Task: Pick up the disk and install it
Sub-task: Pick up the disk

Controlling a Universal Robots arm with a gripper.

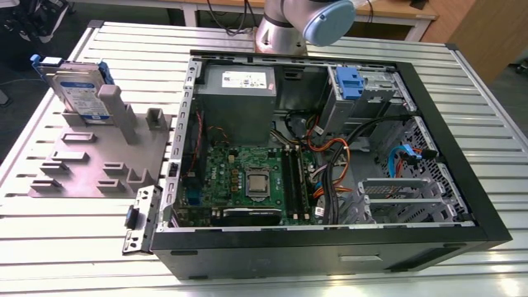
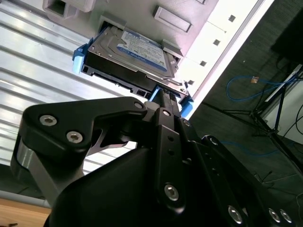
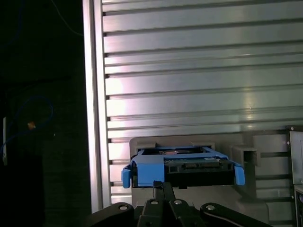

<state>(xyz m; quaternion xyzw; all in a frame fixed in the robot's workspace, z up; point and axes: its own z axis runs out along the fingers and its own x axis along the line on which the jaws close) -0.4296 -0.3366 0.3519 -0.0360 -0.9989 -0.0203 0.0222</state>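
Note:
The disk (image 1: 78, 90) is a silver hard drive with a white-and-blue label in a blue carrier. It stands upright on edge in a slot of the grey fixture plate (image 1: 91, 161), at the exterior view's left. Both wrist views look down on it: the disk (image 2: 132, 52) shows its label, and the disk (image 3: 184, 168) shows its blue-framed top edge. My gripper (image 2: 163, 97) is shut, its two thin black fingers pressed together with nothing between them. The gripper (image 3: 163, 187) hangs over the disk's edge, apart from it.
An open black computer case (image 1: 330, 154) lies at the exterior view's middle and right, with a grey power supply (image 1: 237, 93), a motherboard, cables and a fixed blue caddy (image 1: 350, 83). The slatted metal table (image 1: 74, 247) carries everything. The arm's base (image 1: 281, 31) stands behind the case.

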